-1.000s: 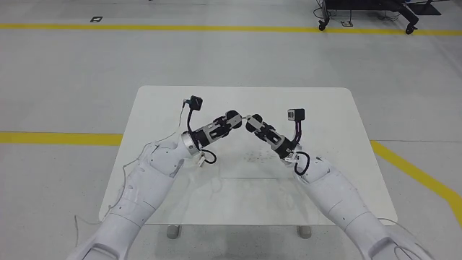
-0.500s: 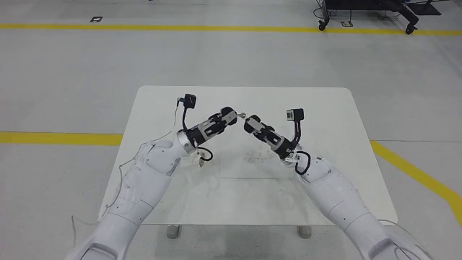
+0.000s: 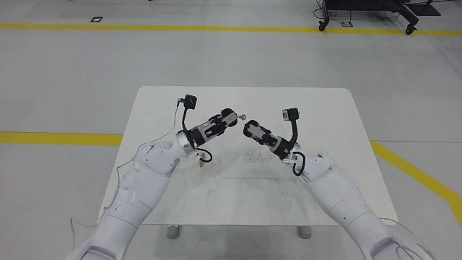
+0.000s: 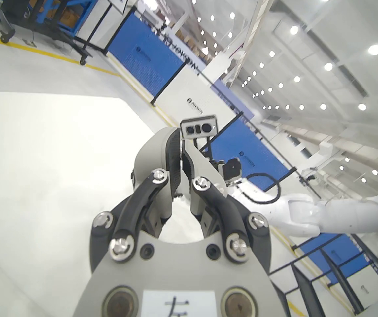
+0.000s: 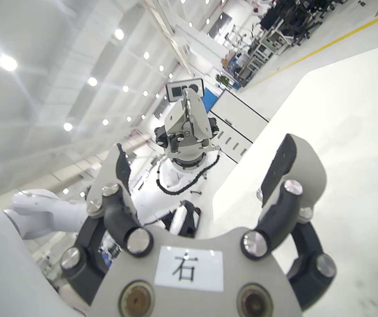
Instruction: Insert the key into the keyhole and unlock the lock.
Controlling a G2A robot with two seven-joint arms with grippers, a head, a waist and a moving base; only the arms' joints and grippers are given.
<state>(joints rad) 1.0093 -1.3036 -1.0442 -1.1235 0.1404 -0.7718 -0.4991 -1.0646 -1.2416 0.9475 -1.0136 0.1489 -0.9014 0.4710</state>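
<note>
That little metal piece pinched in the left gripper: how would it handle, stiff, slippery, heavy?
The metal piece looks thin and rigid, so it is probably stiff and light. It juts past the shut left gripper on a narrow pinch, so it may pivot or slip if pushed sideways. It is too small to judge more.

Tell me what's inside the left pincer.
A small metal piece pokes out at the tip of the shut left pincer. The part gripped between the pads is covered, but the round head sticking out shows that it is the key.
</note>
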